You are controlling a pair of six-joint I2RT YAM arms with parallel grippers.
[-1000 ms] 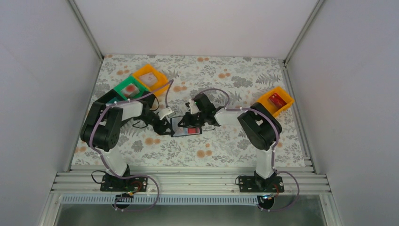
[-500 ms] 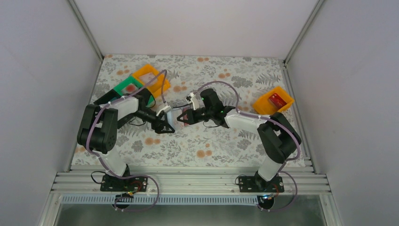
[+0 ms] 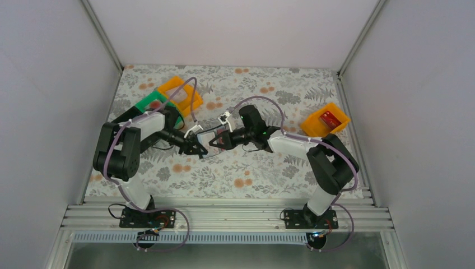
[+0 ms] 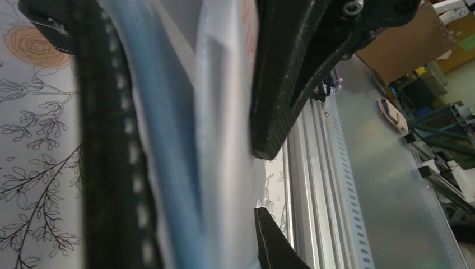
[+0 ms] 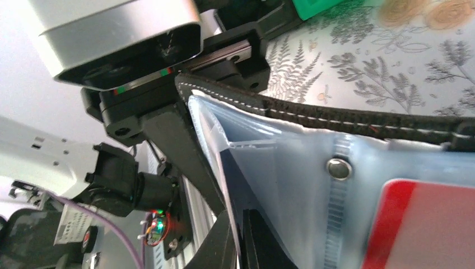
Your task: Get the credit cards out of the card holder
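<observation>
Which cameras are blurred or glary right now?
Left wrist: card holder fills the frame, too close, smeared out of focus. Right wrist: its stitched edge and rivet sharp, red credit card soft, clear pocket hazy. Top external: evenly lit, sharp, holder tiny.

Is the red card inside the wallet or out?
Inside. The right wrist view shows the red card sitting behind the clear bluish pocket of the card holder, below its stitched black edge.

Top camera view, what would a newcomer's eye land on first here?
The left gripper and right gripper meet mid-table, both pinching the card holder between them. In the right wrist view, a red credit card shows inside its clear pocket. An orange tray sits near the table's right edge.
</observation>
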